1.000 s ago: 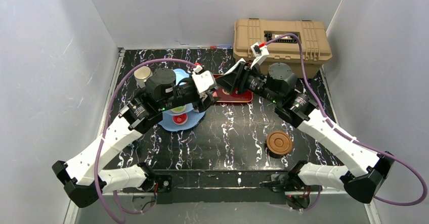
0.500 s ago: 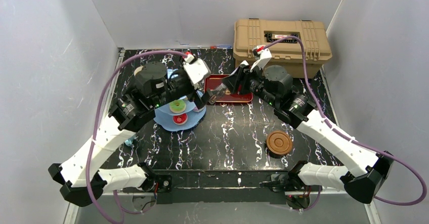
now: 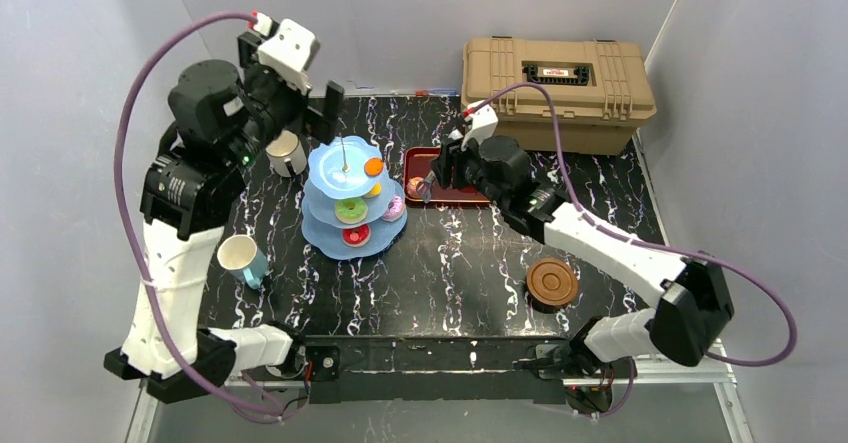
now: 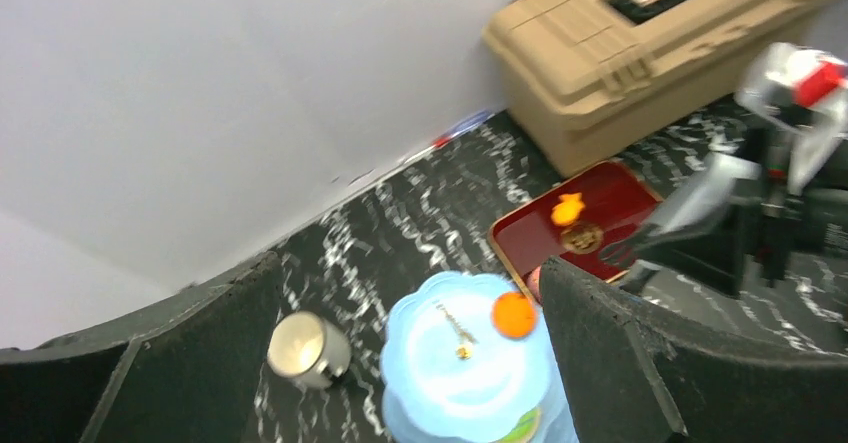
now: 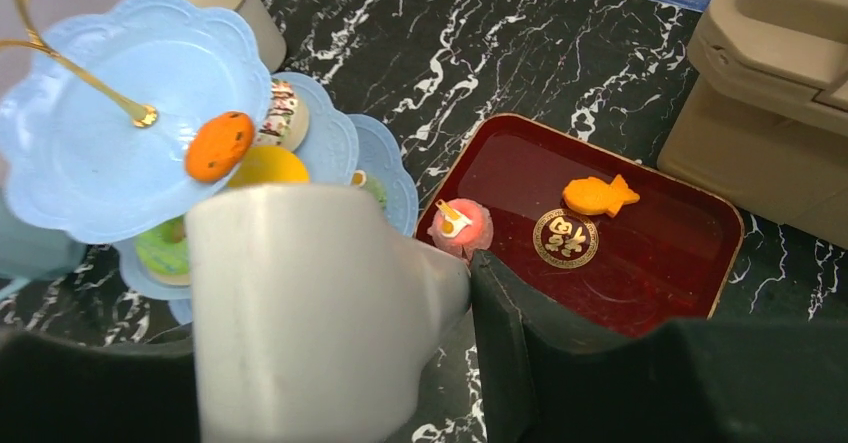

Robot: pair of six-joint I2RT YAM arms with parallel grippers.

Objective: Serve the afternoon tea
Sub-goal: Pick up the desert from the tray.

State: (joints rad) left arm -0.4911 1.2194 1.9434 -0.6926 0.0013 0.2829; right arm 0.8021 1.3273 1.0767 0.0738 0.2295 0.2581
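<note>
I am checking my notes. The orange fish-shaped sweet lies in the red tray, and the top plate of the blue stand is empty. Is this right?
Not quite. The top plate of the blue stand is not empty: a round orange sweet lies on it, as the right wrist view shows. The orange fish-shaped sweet does lie in the red tray.

The light blue three-tier stand (image 3: 335,163), carrying small donuts (image 3: 350,209), stands left of centre on the tabletop (image 3: 460,263), with the silvery-beige cup (image 3: 286,152) farther left and the white-and-teal cup (image 3: 240,259) nearer left. The left end effector (image 3: 328,103) hangs high over the far-left corner, and the right end effector (image 3: 428,178) hangs well above the dark red tray's (image 3: 418,158) left end, where a pink cake (image 3: 414,185) lies. Brown saucers (image 3: 552,283) lie near right, the tan case (image 3: 557,78) far right.
</note>
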